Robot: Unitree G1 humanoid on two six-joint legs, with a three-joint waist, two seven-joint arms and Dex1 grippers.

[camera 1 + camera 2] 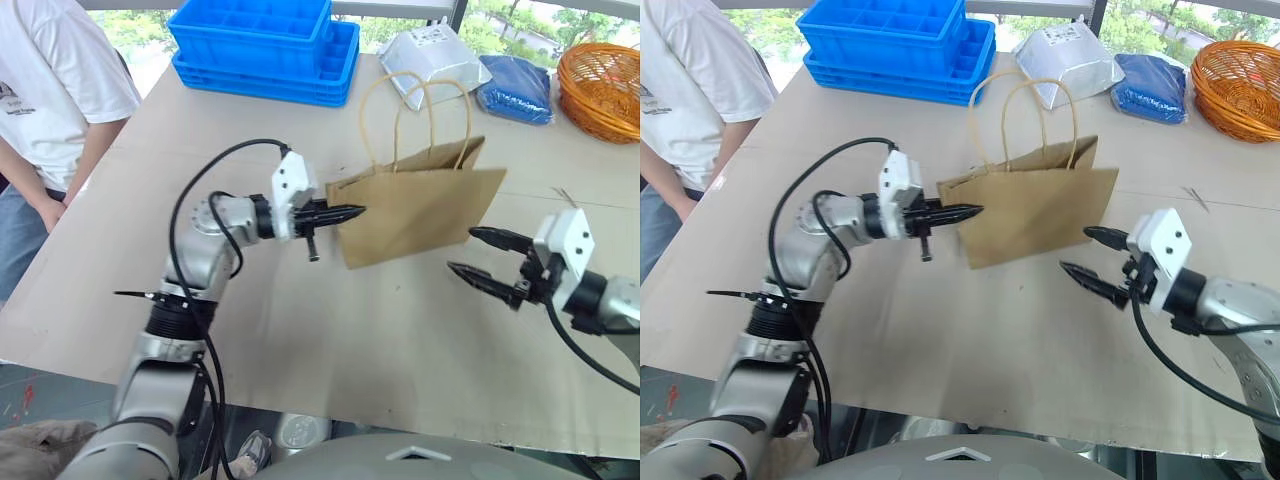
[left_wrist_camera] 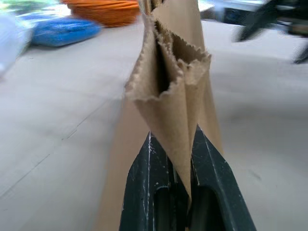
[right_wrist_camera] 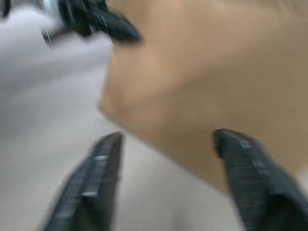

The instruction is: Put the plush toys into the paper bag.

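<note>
Kraft paper bag [image 1: 420, 215] hangs flat above the table [image 1: 300, 350], left gripper [image 1: 352, 212] pinching its serrated edge (mouth collapsed); right gripper [image 1: 485, 255] spread wide, empty, beside the opposite end.

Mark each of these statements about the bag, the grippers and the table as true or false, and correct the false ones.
1. The left gripper is shut on the edge of the paper bag. True.
2. The right gripper is clamped on the bag's handles. False: its fingers stand open, apart from the bag, and the handles hang free.
3. An orange wicker basket sits at the table's far right corner. True.
4. A plush toy lies on the table in front of the bag. False: no toy is seen there, just bare tabletop.
5. The blue crates stand at the far edge, behind the bag. True.
</note>
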